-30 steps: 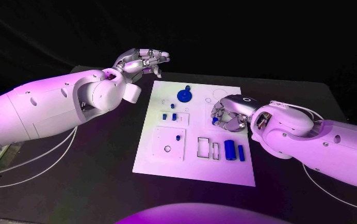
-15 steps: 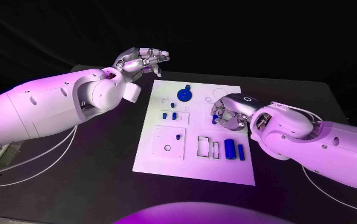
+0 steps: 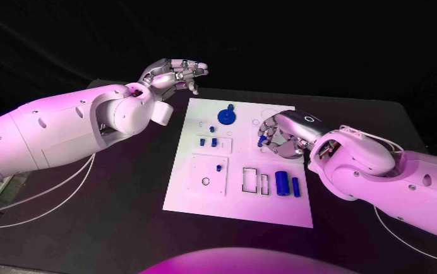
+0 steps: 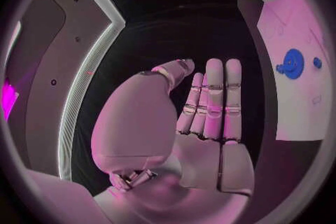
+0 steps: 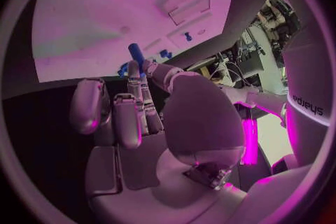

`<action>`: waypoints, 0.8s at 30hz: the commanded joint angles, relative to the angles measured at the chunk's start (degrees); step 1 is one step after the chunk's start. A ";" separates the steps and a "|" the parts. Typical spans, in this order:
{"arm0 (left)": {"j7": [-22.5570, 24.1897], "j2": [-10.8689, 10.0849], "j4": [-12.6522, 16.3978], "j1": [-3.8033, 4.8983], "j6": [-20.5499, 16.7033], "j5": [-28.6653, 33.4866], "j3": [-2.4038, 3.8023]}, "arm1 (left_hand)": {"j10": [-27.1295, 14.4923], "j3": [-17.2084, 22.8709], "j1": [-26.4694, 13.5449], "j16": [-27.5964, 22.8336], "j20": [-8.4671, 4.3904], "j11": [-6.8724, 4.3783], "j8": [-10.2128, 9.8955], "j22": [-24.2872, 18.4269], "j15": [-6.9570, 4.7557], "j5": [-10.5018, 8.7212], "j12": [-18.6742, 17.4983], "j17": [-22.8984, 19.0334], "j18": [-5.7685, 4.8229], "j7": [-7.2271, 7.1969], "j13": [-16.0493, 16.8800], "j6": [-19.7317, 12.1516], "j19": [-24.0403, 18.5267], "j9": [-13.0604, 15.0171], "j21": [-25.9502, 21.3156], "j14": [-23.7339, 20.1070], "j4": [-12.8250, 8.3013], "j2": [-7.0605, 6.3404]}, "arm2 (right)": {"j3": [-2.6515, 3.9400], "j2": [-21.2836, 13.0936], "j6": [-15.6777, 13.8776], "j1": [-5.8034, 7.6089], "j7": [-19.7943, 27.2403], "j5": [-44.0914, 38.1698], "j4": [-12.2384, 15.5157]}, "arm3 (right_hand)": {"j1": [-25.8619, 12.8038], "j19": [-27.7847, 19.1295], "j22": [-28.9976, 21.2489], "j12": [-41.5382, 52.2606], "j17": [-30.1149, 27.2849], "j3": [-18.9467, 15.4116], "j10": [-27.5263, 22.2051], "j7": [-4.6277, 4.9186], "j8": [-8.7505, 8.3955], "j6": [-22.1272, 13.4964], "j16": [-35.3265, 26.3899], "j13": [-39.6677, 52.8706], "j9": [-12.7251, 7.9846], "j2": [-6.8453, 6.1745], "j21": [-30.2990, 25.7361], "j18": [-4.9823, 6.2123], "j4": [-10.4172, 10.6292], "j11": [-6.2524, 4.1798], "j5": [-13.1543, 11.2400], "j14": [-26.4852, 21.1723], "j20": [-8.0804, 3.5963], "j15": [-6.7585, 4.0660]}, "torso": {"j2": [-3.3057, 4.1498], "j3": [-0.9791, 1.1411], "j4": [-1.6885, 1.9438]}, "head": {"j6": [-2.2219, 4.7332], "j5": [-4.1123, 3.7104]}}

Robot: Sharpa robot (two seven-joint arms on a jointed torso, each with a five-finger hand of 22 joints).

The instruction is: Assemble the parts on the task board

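1. A white task board (image 3: 239, 206) lies in the middle of a black tabletop (image 3: 127, 223), long side running away from the robot.
2. On the board, a round blue part (image 3: 226, 117) sits near the far edge. Two small blue pegs (image 3: 208, 141) stand in a square recess on the board's left half, well to the left of the right robot hand's fingers.
3. Nearer the robot, two blue blocks (image 3: 287, 184) lie side by side next to narrow rectangular slots (image 3: 254, 181), below the right robot hand's wrist.
4. A large square recess (image 3: 208, 174) lies on the board's left half, with bare board in front of it toward the near edge.
5. The right robot hand (image 3: 278, 138) hovers over the board's right side, palm down. It pinches a small blue peg (image 5: 136, 53) between thumb and fingertips (image 5: 133, 67), the peg pointing at the board.
6. The left robot hand (image 3: 173, 74) is raised beyond the board's far left corner, well apart from the parts. Its fingers (image 4: 214, 95) lie straight and close together, holding nothing.
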 commanded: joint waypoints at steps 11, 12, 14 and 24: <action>0.35 0.27 0.01 0.00 1.11 0.17 0.03 | -0.74 -0.33 -1.06 0.51 0.43 0.11 0.20 0.03 0.10 -0.12 0.50 -0.10 0.79 0.01 0.06 -0.59 0.12 -0.09 0.07 -0.35 -0.10 -0.03 | 0.33 2.41 -6.43 -0.31 1.95 1.82 4.51 | -0.30 0.38 6.44 -0.27 0.12 -0.12 0.40 -0.43 3.33 -0.03 0.32 0.15 3.88 -0.17 0.25 -1.20 0.08 -0.13 -0.18 2.31 -0.14 -0.47 | 0.00 0.00 -0.17 | -0.40 0.54; 0.36 0.30 0.00 0.00 1.15 0.17 0.03 | -0.74 -0.33 -1.06 0.51 0.43 0.11 0.20 0.03 0.10 -0.12 0.50 -0.10 0.79 0.01 0.06 -0.59 0.12 -0.09 0.07 -0.35 -0.10 -0.03 | 0.33 3.08 -6.47 -0.57 2.17 2.20 4.45 | -0.27 0.38 6.44 -0.27 0.08 -0.11 0.42 -0.43 3.35 -0.03 0.30 0.16 3.90 -0.17 0.25 -1.20 0.05 -0.14 -0.15 2.30 -0.15 -0.48 | 0.00 -0.01 -0.15 | -0.39 0.58; 0.37 0.36 -0.01 -0.01 1.22 0.18 0.03 | -0.74 -0.33 -1.06 0.51 0.43 0.11 0.20 0.03 0.10 -0.12 0.50 -0.10 0.79 0.01 0.06 -0.59 0.12 -0.09 0.07 -0.35 -0.10 -0.03 | 0.29 4.20 -6.31 -1.03 2.48 2.80 4.29 | -0.26 0.35 6.41 -0.28 0.05 -0.10 0.42 -0.43 3.36 -0.03 0.30 0.16 3.91 -0.17 0.17 -1.18 0.03 -0.15 -0.14 2.30 -0.15 -0.49 | -0.04 -0.01 -0.14 | -0.41 0.81; 0.33 0.81 -0.10 -0.02 1.29 0.26 0.03 | -0.84 -0.46 -1.30 0.59 0.47 0.12 0.23 0.00 0.13 -0.18 0.65 -0.11 0.78 0.02 0.08 -0.70 0.10 -0.10 0.02 -0.36 0.02 0.00 | -0.37 9.31 -4.07 -4.07 4.03 5.30 2.45 | -0.16 0.13 6.22 -0.40 -0.15 0.06 0.34 -0.35 3.40 -0.20 0.21 0.21 4.02 0.00 -0.42 -1.06 -0.05 -0.11 0.09 2.26 -0.19 -0.51 | 0.08 -0.01 -0.10 | -0.81 1.50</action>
